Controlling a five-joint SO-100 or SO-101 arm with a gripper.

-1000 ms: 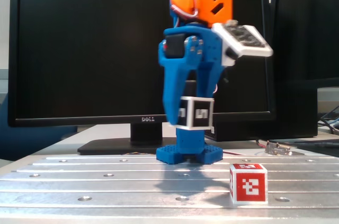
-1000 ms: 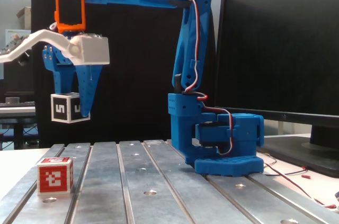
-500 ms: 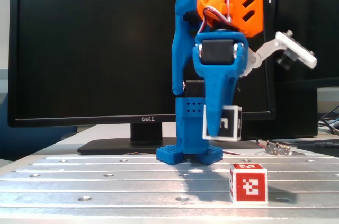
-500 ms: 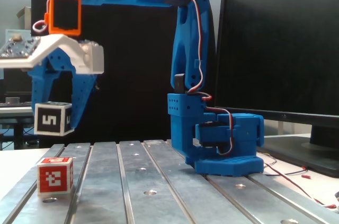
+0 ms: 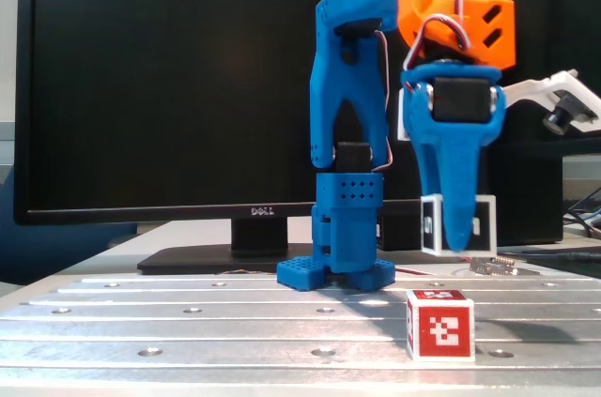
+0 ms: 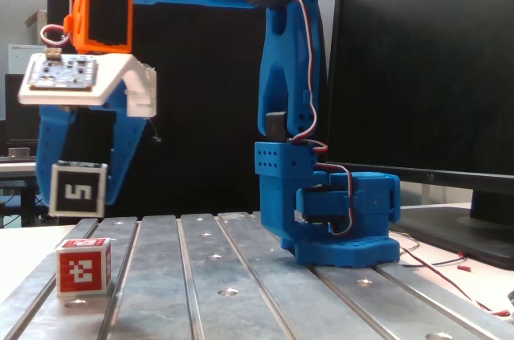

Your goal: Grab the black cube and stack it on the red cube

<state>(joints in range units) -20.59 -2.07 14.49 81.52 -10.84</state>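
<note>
The black cube (image 5: 457,224) (image 6: 78,190) hangs in the air, clamped between the blue fingers of my gripper (image 5: 455,233) (image 6: 79,187), which is shut on it. Its face shows a white "5" mark. The red cube (image 5: 439,324) (image 6: 83,267) rests on the metal table, just below the held cube in both fixed views. In a fixed view the black cube sits slightly right of the red one, with a clear gap between them.
The arm's blue base (image 5: 338,270) (image 6: 337,219) stands on the slotted metal table (image 5: 188,322) (image 6: 241,276). A black monitor (image 5: 160,87) (image 6: 434,67) stands behind and beside it. A white camera board (image 6: 76,79) rides on the wrist. Small metal connector (image 5: 493,266) lies behind the red cube.
The gripper has swung with the black cube toward the red cube, rotating its wrist, and now hangs almost directly above it.
</note>
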